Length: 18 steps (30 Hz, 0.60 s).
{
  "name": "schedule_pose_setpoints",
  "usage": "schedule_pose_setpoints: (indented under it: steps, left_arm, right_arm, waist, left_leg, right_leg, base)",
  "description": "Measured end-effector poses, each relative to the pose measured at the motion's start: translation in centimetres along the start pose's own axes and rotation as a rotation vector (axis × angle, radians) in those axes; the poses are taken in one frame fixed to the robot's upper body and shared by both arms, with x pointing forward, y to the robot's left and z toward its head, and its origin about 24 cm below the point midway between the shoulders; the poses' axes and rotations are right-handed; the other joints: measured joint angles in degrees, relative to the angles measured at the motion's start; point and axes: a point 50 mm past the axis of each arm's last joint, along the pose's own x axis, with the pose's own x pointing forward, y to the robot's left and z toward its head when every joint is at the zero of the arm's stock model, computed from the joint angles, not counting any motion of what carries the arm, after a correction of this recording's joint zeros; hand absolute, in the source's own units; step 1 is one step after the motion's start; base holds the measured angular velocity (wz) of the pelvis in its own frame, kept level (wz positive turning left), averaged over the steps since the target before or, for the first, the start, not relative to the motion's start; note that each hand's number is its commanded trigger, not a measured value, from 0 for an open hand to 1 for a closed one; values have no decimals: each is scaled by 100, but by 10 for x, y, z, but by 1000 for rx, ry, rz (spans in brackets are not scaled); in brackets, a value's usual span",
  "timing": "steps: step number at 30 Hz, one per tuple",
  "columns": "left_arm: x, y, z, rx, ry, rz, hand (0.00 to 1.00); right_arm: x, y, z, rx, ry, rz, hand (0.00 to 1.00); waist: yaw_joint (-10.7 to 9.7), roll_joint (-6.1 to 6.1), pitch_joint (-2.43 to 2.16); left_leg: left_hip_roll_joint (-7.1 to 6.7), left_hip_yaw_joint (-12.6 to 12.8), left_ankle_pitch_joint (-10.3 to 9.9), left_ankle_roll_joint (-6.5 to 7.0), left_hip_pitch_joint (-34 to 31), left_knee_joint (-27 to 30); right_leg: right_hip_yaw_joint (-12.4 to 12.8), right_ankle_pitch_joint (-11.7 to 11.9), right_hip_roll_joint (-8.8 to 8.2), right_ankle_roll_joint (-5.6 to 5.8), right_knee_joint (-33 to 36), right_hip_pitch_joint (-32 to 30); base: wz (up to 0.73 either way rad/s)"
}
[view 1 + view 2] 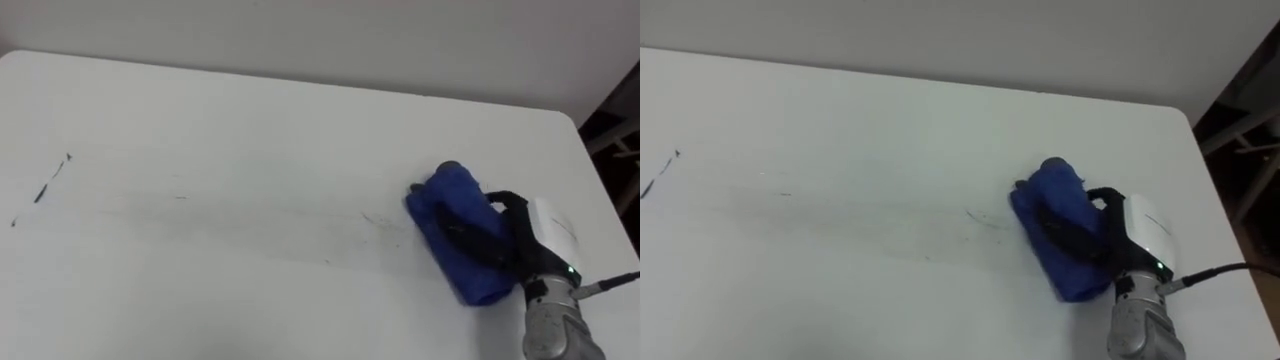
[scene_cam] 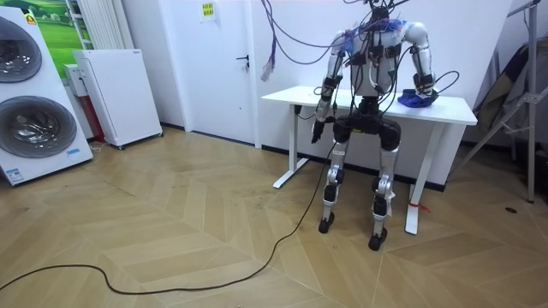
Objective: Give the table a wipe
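The right hand (image 1: 505,240) is opening its fingers around the blue cloth (image 1: 445,200), on the white worktop (image 1: 250,120), I think so it cannot slip. Dark marks (image 1: 45,188) lie far left of the cloth. The left hand (image 2: 318,132) hangs idle.

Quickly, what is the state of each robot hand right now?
Right robot hand: opening to let go of the blue fluffy cloth, on the white table.
Left robot hand: hangs beside the body in the room view; open.

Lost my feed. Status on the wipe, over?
Right hand letting go of blue cloth, on table, right side. Left hand hangs idle. Dark marks far left, unwiped.
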Motion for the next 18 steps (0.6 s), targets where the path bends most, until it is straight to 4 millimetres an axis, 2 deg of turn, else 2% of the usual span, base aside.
schedule_pose_setpoints:
  steps: [2, 6, 9, 10, 11, 14, 18]
  left_arm:
    - [-1, 3, -4, 5, 9, 4, 0]
    - [-2, 3, -8, 8, 18, 5, 0]
    - [-2, 5, -11, 10, 25, 9, 0]
    - [-3, 7, -14, 14, 30, 12, 0]
    - [-4, 8, -17, 14, 36, 16, 0]
    - [-5, 13, -22, -9, 51, 32, 0]
    - [-6, 13, -26, -14, 60, 35, 0]
  right_arm:
    - [1, -4, -2, -9, 1, -9, 0]
    - [5, -21, -7, -32, 0, -66, 0]
    - [8, -41, -12, -16, 0, -162, 0]
    - [8, -47, -15, -1, 14, -191, 0]
    - [9, -52, -19, 4, 28, -215, 0]
    - [7, -63, -29, 14, 70, -280, 0]
    - [3, -74, -48, 99, 162, -372, 0]
  waist:
    - [-46, -29, -18]
    - [-39, -28, -21]
    - [-36, -45, -14]
    - [-41, -61, 1]
    - [-77, -87, -1]
    - [-184, -156, 36]
    - [-317, -183, 21]
  left_leg:
    - [0, 5, 0, 0, 4, -12]
    - [-1, 16, 0, 0, 78, -21]
    - [0, 15, 1, 1, 113, -27]
    - [3, 15, 1, 1, 155, -31]
    - [3, 14, 1, 1, 168, -31]
    - [3, 0, -1, -1, 139, -31]
    - [5, 14, -2, -3, 119, -31]
  right_leg:
    - [-2, 0, 1, 0, -52, 28]
    - [-3, 0, 2, 0, -59, 99]
    - [-2, 0, 1, 0, -59, 126]
    - [-5, -2, 1, 3, -61, 168]
    - [-6, -3, 2, 5, -71, 194]
    - [-7, -3, 3, 5, -74, 198]
    - [-5, -3, 7, 4, -76, 175]
  base:
    - [0]
    - [0]
    - [0]
    - [0]
    - [5]
    - [3]
    - [-1]
